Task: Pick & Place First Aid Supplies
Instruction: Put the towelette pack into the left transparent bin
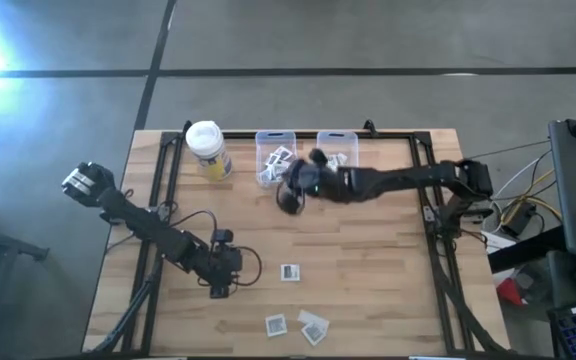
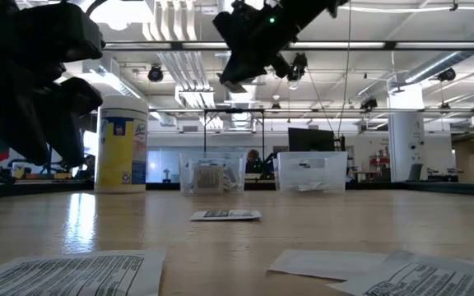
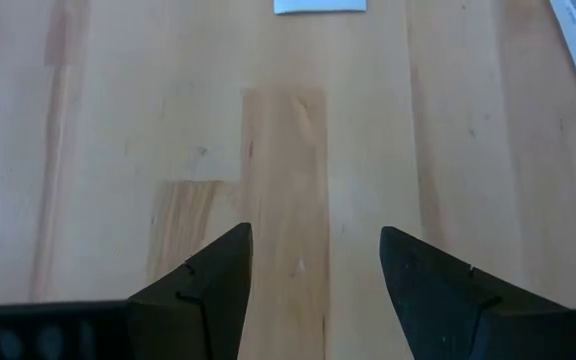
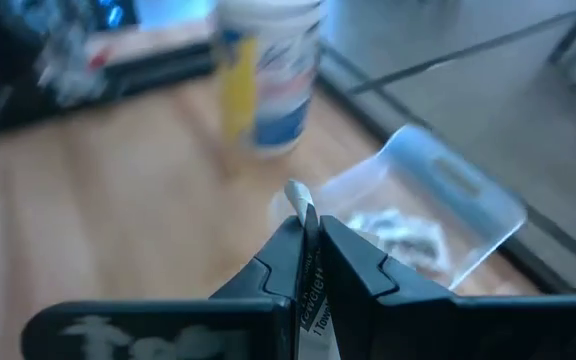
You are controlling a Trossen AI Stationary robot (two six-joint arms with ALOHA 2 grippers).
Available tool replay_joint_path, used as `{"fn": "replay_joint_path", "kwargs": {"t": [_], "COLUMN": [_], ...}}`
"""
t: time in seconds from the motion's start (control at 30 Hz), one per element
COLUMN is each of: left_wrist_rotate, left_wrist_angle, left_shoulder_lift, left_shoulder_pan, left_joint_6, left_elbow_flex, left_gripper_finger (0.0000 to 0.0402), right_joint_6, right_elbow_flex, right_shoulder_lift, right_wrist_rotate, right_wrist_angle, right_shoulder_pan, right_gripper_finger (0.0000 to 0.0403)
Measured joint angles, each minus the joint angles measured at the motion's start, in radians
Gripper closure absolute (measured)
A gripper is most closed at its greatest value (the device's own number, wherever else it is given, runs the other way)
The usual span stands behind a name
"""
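1. Hardly any print can be read in any view. The yellow container (image 2: 122,141) with its white lid carries a blue-and-white label, and the packets lying on the worktop (image 1: 368,260) show dark printed patches, but the letters are too small or blurred to make out.
2. The right pincer (image 4: 308,228) is closed on a thin white packet (image 4: 299,197); the right wrist view shows its edge sticking up from between the fingers, with faint print on the part lower down between them.
3. The high view places that right pincer (image 1: 295,188) at the near edge of the left clear bin (image 1: 275,157), which holds several packets; the right clear bin (image 1: 338,145) stands just beside it.
4. The low view shows the same pincer raised well above the worktop.
5. The left pincer (image 3: 316,262) stands open, its two dark fingers apart over bare wood. In the high view it sits near the front left of the worktop.
6. Loose packets lie on the worktop: one square packet (image 1: 290,272) near the middle and three more (image 1: 276,324) (image 1: 313,326) toward the front edge. The left wrist view catches only packet edges.
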Motion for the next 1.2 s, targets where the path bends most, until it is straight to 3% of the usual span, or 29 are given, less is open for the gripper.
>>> {"fn": "replay_joint_path", "kwargs": {"t": [0.23, 0.47, 0.7, 0.9, 1.07, 1.2], "left_wrist_rotate": [-0.034, -0.034, -0.034, -0.034, -0.033, -0.033], "left_wrist_angle": [0.018, 0.040, 0.041, 0.044, 0.050, 0.054], "left_shoulder_lift": [0.000, 0.000, 0.000, 0.000, 0.000, 0.000], "left_shoulder_pan": [0.000, 0.000, 0.000, 0.001, 0.001, 0.001], "left_joint_6": [0.000, 0.000, 0.000, -0.008, -0.011, -0.011], "left_elbow_flex": [0.000, 0.000, 0.000, 0.000, 0.000, 0.000], "left_gripper_finger": [0.0188, 0.0188, 0.0188, 0.0188, 0.0188, 0.0188], "right_joint_6": [0.041, 0.083, 0.080, 0.080, 0.079, 0.079], "right_elbow_flex": [0.006, 0.084, 0.208, 0.330, 0.397, 0.417], "right_shoulder_lift": [0.067, 0.207, 0.317, 0.378, 0.396, 0.389], "right_wrist_rotate": [-0.042, -0.050, -0.052, -0.051, -0.072, -0.076], "right_wrist_angle": [0.198, 0.232, 0.138, -0.056, -0.212, -0.240], "right_shoulder_pan": [-0.123, -0.175, -0.185, -0.202, -0.219, -0.224], "right_gripper_finger": [0.0374, 0.0374, 0.0374, 0.0372, 0.0339, 0.0298]}}
